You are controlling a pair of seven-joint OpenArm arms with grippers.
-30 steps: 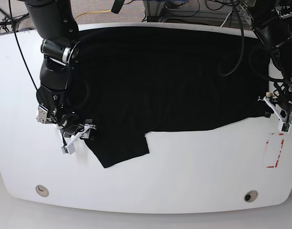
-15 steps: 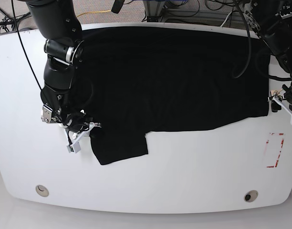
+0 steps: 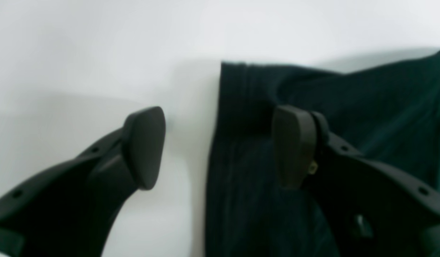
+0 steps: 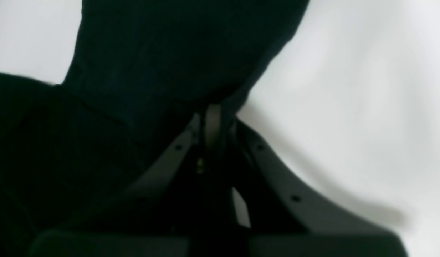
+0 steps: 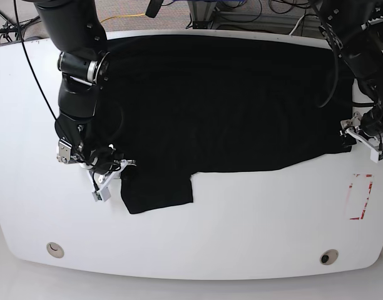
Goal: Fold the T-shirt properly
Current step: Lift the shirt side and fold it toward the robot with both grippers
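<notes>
The black T-shirt (image 5: 223, 100) lies spread wide across the far half of the white table (image 5: 241, 219), with one sleeve (image 5: 159, 190) sticking out toward the front. No print shows. My right gripper (image 5: 114, 177) sits at that sleeve's left edge. In the right wrist view it (image 4: 212, 117) is shut, with black cloth (image 4: 170, 53) pinched between its tips. My left gripper (image 5: 362, 139) is at the shirt's right-hand corner. In the left wrist view it (image 3: 220, 146) stands open astride the cloth edge (image 3: 241, 107), one pad (image 3: 145, 146) over bare table and the other (image 3: 295, 146) over cloth.
A red-outlined rectangle (image 5: 359, 197) is marked on the table near the right edge. Two round holes (image 5: 54, 249) (image 5: 329, 257) sit near the front edge. Cables and a frame (image 5: 241, 9) stand behind the table.
My right gripper has shut on the sleeve edge and shifted slightly right, drawing the sleeve in. My left gripper has opened wider and moved down and in to the shirt's right corner.
</notes>
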